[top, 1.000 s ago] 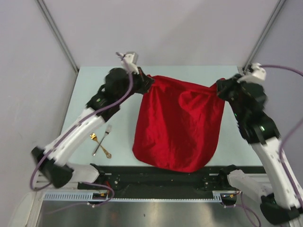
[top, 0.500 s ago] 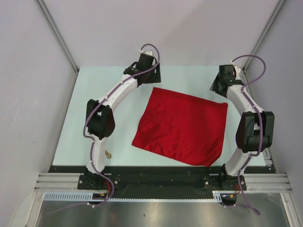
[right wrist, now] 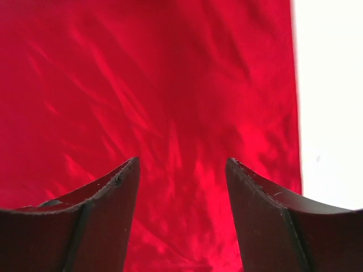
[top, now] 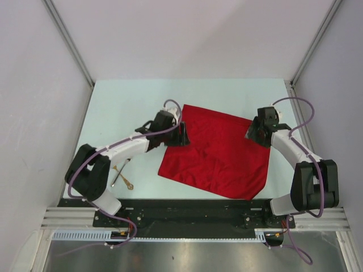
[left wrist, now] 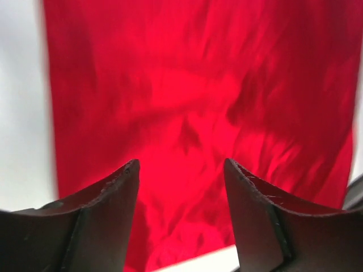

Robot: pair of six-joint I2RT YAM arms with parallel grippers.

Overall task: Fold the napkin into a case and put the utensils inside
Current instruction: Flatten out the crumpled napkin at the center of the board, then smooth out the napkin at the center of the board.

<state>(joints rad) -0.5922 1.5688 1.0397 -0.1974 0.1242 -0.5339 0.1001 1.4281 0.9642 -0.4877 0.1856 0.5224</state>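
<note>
At lower left of the top view, the gold and silver utensils (top: pixel 121 174) lie on the table (top: pixel 113 107), close beside the left arm (top: pixel 122 148); a careless sweep of that arm could scatter them. The left gripper (top: pixel 182 135) stands wide and empty at the left edge of the red napkin (top: pixel 218 153), which lies flat mid-frame. The right gripper (top: pixel 253 131), equally wide and empty, sits at its upper right corner. The thin, slippery cloth may escape a pinch or bunch, skewing the fold.
</note>
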